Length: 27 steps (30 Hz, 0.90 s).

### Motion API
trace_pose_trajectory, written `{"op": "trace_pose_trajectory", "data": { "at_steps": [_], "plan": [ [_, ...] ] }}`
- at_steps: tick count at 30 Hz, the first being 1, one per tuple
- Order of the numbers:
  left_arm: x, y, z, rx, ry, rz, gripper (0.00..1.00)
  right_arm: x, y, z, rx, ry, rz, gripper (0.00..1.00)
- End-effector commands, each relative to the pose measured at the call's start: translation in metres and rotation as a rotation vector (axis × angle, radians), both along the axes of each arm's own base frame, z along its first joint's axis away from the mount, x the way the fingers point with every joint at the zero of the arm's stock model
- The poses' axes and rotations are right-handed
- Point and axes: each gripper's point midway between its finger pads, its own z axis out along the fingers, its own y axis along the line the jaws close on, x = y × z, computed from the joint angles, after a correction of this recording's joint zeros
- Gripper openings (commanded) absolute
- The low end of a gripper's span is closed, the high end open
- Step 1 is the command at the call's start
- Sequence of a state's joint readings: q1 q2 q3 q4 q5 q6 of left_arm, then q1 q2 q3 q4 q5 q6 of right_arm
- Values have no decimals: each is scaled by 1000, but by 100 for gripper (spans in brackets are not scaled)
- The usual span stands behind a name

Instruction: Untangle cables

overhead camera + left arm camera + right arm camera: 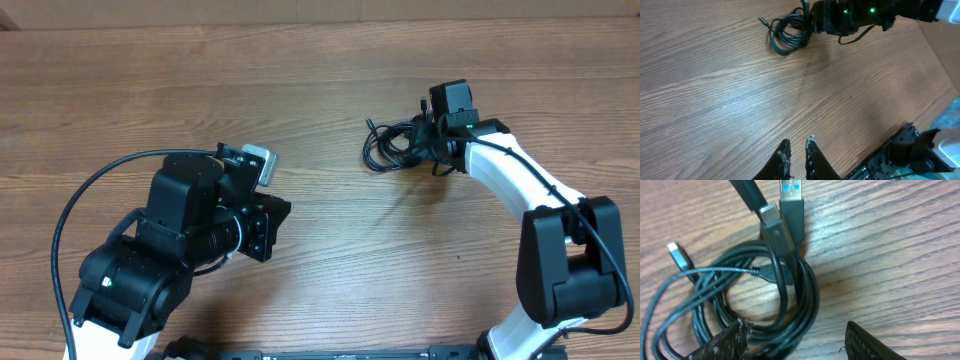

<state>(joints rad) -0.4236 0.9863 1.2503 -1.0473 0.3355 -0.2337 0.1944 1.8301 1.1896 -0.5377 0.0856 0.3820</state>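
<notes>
Overhead: right pincer [428,140] over cables [388,147]

ahead of our right pincer [796,337] we see black cables [807,292], one plug [791,192] blue inside, others silver-tipped. under it the table [900,255] is brown, streaked with darker wood grain. its fingers [870,345] are black.

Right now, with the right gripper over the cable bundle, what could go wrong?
The right gripper straddles several strands of the cables, so closing may grab the whole coil, not one cord. The left gripper sits shut and far off; nothing pins the bundle, so it might just drag.
</notes>
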Motion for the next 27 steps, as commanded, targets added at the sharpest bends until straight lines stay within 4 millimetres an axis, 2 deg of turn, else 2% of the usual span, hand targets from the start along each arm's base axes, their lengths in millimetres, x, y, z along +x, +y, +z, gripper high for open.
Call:
{"op": "trace_pose_trajectory", "data": {
  "at_steps": [1, 8, 10, 12, 13, 14, 15, 21, 25, 27],
  "plan": [
    [-3, -4, 13, -41, -17, -19, 12, 3, 0, -4, 20, -2, -59, 61],
    [-3, -4, 13, -42, -16, -20, 12, 1, 0, -17, 13, 26, -59, 59],
    [-3, -4, 13, -42, -16, -20, 12, 0, -1, -25, 10, 42, -59, 52],
    [-3, -4, 13, -42, -17, -21, 12, 0, -1, -32, 7, 53, -59, 50],
    [-3, -4, 13, -42, -17, -20, 12, 0, -1, -36, 5, 59, -59, 42],
    [-3, -4, 13, -42, -17, -20, 12, 0, 0, -38, 5, 64, -58, 13],
    [-3, -4, 13, -42, -17, -20, 12, -1, 0, -39, 5, 68, -58, 4],
    [-3, -4, 13, -36, -21, -25, 12, 2, 3, -30, -11, 47, 24, 4],
    [0, -1, 12, -17, -31, -11, 12, 0, 17, -7, 23, 15, 161, 4],
    [1, 0, 11, -11, -34, -5, 12, -2, 25, 12, 58, -17, 210, 4]
  ]
}}
